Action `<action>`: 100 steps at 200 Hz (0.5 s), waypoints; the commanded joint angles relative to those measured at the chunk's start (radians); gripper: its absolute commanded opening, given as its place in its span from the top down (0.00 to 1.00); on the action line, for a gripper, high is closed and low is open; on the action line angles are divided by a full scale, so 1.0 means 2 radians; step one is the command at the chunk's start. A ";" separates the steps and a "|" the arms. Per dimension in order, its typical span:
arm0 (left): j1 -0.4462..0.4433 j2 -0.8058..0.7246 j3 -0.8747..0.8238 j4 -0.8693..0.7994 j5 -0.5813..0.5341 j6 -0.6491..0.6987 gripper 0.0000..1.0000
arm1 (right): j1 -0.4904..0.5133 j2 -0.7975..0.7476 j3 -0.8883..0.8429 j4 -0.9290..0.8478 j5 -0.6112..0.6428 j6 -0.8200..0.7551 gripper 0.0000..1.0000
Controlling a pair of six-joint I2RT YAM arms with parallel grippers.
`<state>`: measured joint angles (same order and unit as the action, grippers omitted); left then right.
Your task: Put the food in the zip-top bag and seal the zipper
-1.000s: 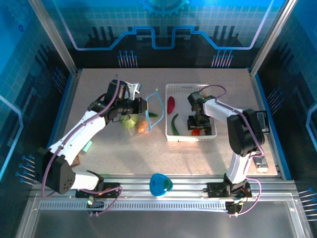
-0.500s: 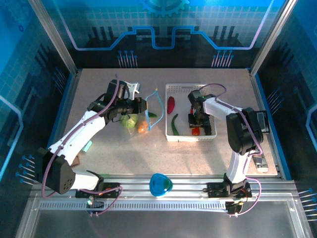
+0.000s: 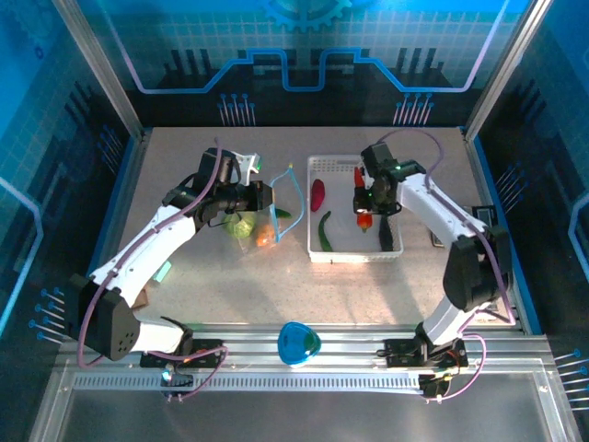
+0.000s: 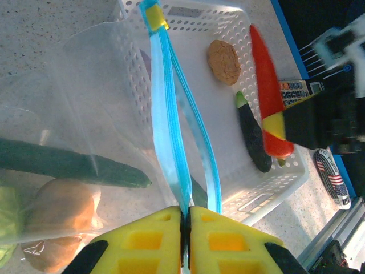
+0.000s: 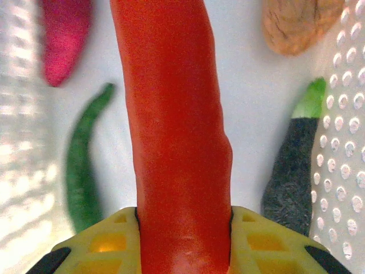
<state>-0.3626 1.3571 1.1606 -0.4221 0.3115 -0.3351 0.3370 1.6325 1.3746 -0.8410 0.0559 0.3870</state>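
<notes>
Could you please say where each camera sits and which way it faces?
Top external: above and behind, looking down on the table; left arm and right arm show, bases nearest.
Left wrist: on the left arm, facing the basket past the bag; its jaws pinch the zipper.
Right wrist: on the right arm, facing down into the basket; its jaws hold the red chili.
Shared: both wrist views show that chili.

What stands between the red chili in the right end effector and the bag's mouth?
The white basket's left wall, with a green chili lying near it inside. The red chili, gripped by the right end effector, looks lifted enough to clear both. The left end effector pinches the zipper, its strips parted wide.
</notes>
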 commanded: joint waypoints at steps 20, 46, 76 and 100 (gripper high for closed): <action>0.005 0.009 0.011 -0.014 0.003 0.011 0.89 | 0.001 -0.048 0.033 -0.024 -0.195 -0.024 0.82; 0.005 0.013 0.013 -0.013 0.004 0.013 0.89 | 0.016 -0.051 0.055 -0.076 -0.276 -0.065 0.82; 0.004 0.017 0.008 -0.007 -0.001 0.016 0.89 | 0.035 -0.061 0.050 -0.102 -0.333 -0.088 0.77; 0.004 0.020 0.009 -0.006 0.001 0.015 0.89 | 0.046 -0.052 0.044 -0.108 -0.360 -0.093 0.77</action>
<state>-0.3626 1.3804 1.1606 -0.4217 0.3115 -0.3321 0.4053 1.5440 1.4631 -0.9905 -0.5293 0.2481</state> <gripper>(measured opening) 0.112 0.293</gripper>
